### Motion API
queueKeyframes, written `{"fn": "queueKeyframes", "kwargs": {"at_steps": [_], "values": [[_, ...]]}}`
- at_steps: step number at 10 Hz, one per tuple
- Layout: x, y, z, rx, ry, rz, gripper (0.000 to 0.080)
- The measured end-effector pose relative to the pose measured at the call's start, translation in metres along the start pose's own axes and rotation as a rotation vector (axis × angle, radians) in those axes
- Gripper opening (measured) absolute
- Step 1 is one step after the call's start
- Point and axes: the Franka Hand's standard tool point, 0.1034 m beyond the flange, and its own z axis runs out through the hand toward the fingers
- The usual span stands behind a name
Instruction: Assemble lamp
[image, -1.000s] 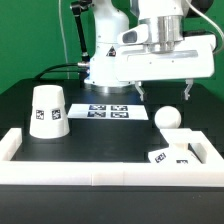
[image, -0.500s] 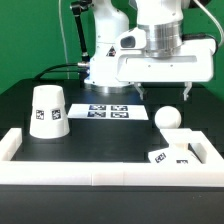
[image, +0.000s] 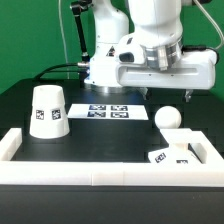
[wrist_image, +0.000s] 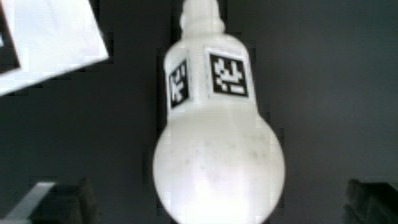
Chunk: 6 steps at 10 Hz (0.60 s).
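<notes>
The white ball-shaped bulb (image: 168, 117) lies on the black table toward the exterior view's right. In the wrist view the bulb (wrist_image: 217, 130) fills the middle, tags on its neck. My gripper (image: 167, 90) hangs above it, open and empty, a finger on either side. In the wrist view the gripper (wrist_image: 214, 200) straddles the bulb's round end without touching it. The flat square base (image: 180, 148) with its tag lies in front of the bulb near the rail. The truncated-cone shade (image: 48, 110) stands at the exterior view's left.
The marker board (image: 112, 112) lies flat between shade and bulb. A long white border rail (image: 100, 170) runs along the front, with raised ends at both sides. A flat white piece (wrist_image: 45, 45) shows beside the bulb's neck; I cannot tell which it is.
The hand has turned a little above the bulb. The bulb, base and shade have not moved.
</notes>
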Motion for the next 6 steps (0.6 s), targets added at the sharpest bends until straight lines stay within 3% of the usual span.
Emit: {"fn": "queueKeyframes", "kwargs": {"at_steps": [3, 6], "values": [[-0.0006, 0.0029, 0.0088, -0.014, -0.183, -0.014, 0.0698], [0.005, 0.0001, 0.0142, -0.016, -0.197, -0.014, 0.0698]]}}
